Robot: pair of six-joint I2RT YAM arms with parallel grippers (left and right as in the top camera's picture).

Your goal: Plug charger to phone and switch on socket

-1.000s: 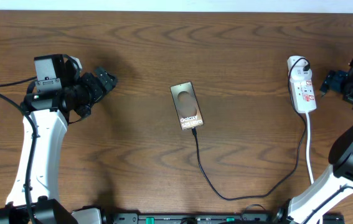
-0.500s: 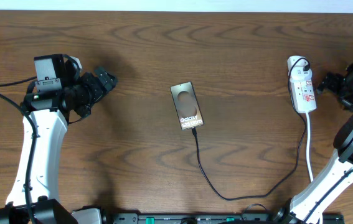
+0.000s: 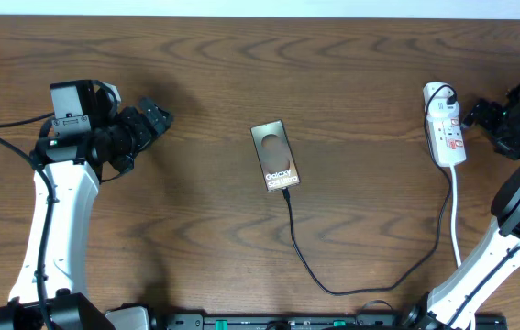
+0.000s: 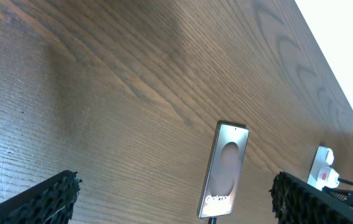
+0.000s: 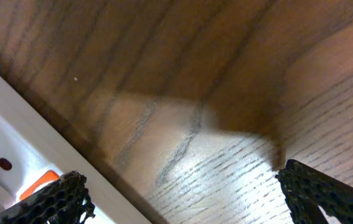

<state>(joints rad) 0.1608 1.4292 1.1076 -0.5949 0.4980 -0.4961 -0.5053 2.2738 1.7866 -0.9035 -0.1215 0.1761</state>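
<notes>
While the left gripper (image 3: pixel 161 116) and right gripper (image 3: pixel 472 119) gape open and empty, the thin black charger (image 3: pixel 293 229) touches the brown phone's (image 3: pixel 274 156) bottom end.

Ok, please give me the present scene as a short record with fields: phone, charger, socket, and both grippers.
phone: lying flat, screen up, mid-scene
charger: thin black cable; one end meets the phone's near short edge and looks plugged in
socket: white strip with red marks; switch state not readable
left gripper: open, empty, well apart from the phone
right gripper: open, empty, close beside the socket, on the side away from the phone
</notes>
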